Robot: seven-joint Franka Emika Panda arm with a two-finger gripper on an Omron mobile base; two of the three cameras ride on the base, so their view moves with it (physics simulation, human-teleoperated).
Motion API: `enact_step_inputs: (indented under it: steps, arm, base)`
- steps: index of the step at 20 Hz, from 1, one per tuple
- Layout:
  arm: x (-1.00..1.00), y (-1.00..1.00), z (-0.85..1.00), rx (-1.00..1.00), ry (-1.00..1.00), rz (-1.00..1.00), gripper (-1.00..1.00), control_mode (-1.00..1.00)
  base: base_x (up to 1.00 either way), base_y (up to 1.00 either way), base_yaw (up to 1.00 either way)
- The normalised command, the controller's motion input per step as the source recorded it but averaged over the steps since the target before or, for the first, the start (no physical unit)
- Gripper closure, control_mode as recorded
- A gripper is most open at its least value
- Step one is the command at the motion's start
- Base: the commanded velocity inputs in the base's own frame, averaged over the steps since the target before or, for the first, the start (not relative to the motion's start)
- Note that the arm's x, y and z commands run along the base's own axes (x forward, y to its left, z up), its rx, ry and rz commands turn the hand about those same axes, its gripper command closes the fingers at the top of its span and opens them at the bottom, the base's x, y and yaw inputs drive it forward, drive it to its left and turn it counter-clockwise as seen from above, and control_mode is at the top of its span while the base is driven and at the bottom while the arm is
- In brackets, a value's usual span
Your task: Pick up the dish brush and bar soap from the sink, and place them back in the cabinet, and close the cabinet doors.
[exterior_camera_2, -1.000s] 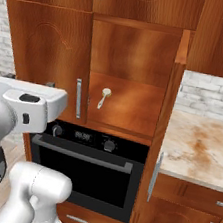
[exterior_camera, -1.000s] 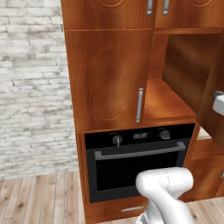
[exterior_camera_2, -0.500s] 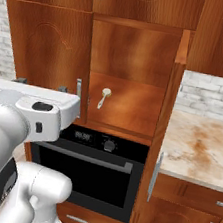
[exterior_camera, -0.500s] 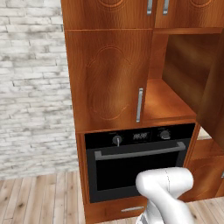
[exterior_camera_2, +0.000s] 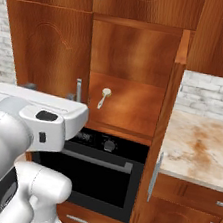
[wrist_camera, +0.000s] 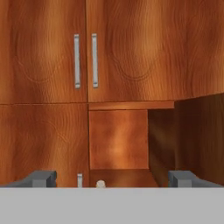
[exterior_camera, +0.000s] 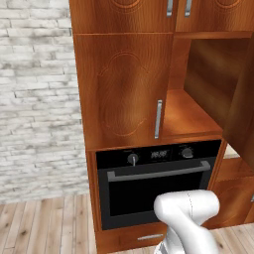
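The dish brush [exterior_camera_2: 104, 97], with its round cream head up, lies on the shelf inside the cabinet [exterior_camera_2: 133, 61]; its head [wrist_camera: 100, 184] peeks up at the bottom of the hand view. The left of the cabinet doors [exterior_camera: 124, 89] is shut. The right door [exterior_camera_2: 174, 92] stands swung out, edge-on. My gripper [wrist_camera: 112, 179] is open, with fingertips [wrist_camera: 41, 178] far apart and nothing between them. It faces the cabinet from a distance, and its hand [exterior_camera_2: 49, 92] sits low at the left. The bar soap and the sink are out of view.
A black oven [exterior_camera: 158, 183] sits directly under the open compartment. Smaller shut cabinets [wrist_camera: 131, 48] top it. A tan marble counter [exterior_camera_2: 204, 147] runs to the right, above lower cabinets [exterior_camera_2: 188, 221]. A white brick wall [exterior_camera: 34, 99] and wood floor lie to the left.
In the right base view my hand has swung rightward and slightly down. A white part at the left base view's right edge is gone. The jaws stay open; the brush has not moved.
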Motion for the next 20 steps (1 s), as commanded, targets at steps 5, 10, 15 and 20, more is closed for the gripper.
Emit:
enact_step_inputs:
  steps: [5, 10, 15, 20]
  arm:
    - [0.00, -0.20, -0.16, 0.00, 0.00, -0.10, -1.00, -1.00]
    - [-0.04, -0.35, -0.14, 0.00, 0.00, -0.10, -1.00, -1.00]
    - [0.00, -0.37, -0.14, 0.00, -0.01, -0.03, -1.00, -1.00]
    - [0.00, -0.39, -0.16, 0.00, -0.01, 0.00, -1.00, -1.00]
  base:
    - [0.00, 0.00, 0.00]
    - [0.00, 0.00, 0.00]
    - [0.00, 0.00, 0.00]
    - [0.00, 0.00, 0.00]
